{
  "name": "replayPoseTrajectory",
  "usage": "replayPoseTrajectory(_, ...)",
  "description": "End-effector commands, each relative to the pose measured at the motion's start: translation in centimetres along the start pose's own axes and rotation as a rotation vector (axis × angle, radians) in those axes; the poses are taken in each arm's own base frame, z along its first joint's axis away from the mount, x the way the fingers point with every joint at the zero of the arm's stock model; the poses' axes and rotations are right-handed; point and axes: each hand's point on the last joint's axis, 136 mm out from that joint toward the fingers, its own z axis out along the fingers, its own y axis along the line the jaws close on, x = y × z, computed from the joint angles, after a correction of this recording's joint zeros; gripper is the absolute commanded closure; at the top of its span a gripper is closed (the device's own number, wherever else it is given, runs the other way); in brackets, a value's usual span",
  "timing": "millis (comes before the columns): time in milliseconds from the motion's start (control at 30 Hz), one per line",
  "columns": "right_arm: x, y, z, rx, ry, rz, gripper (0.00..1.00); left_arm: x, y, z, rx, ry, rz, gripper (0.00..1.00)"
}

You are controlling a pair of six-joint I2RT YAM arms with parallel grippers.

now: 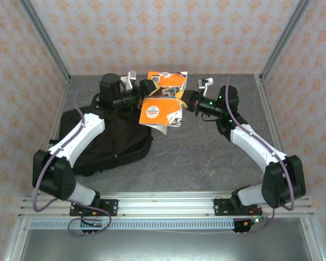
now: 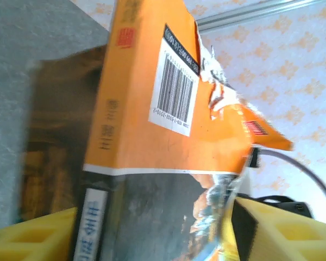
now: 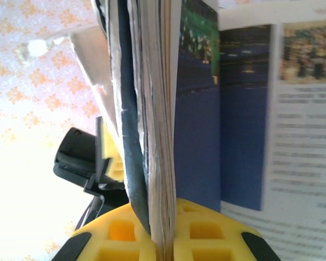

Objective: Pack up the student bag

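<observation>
Student bag (image 1: 125, 142), apart from jaws flanking book (image 1: 162, 106)

Student bag (image 1: 106, 141): black cloth, soft and matt. Orange book (image 2: 146, 136): glossy paper cover with a white paper barcode label (image 2: 174, 81); page edges (image 3: 160, 136) looked matt and fibrous. Yellow fingers (image 2: 282, 228) were moulded matt plastic. Table (image 1: 206, 152) showed a grey, matt, stone-like surface; front rail (image 1: 168, 202) was brushed metal.
</observation>
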Motion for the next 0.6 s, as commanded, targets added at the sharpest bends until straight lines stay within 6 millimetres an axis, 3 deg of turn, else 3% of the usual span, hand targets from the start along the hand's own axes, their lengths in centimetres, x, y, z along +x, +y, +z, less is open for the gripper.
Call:
replayPoseTrajectory(0,0.4,0.6,0.1,-0.037,0.017,-0.068,1.0,0.5,-4.7,-1.8,0.13,-0.006,0.087,0.47)
replayPoseTrajectory(167,0.5,-0.8,0.4,0.021,0.016,-0.063,1.0,1.1,-3.5,-2.2,0.032,-0.011,0.16,0.77)
replayPoseTrajectory(233,0.7,-1.7,0.7,0.069,0.018,-0.07,0.96,1.7,-2.5,-2.0,-0.029,0.012,0.201,0.92)
replayPoseTrajectory(267,0.7,-2.4,0.8,0.104,0.012,-0.07,0.9,2.0,-2.2,-1.8,-0.05,0.027,0.221,0.99)
replayPoseTrajectory(400,-0.1,-4.7,0.0,0.213,-0.077,-0.058,0.51,1.6,-1.4,-2.7,-0.127,-0.022,0.255,1.0)
replayPoseTrajectory(500,-1.5,-6.3,-2.7,0.369,-0.244,-0.057,0.3,-0.6,-1.2,-5.2,-0.187,-0.243,0.241,1.0)
replayPoseTrajectory(567,-1.8,-6.2,-4.1,0.384,-0.342,-0.028,0.18,-2.3,-0.8,-7.2,-0.178,-0.438,0.163,1.0)
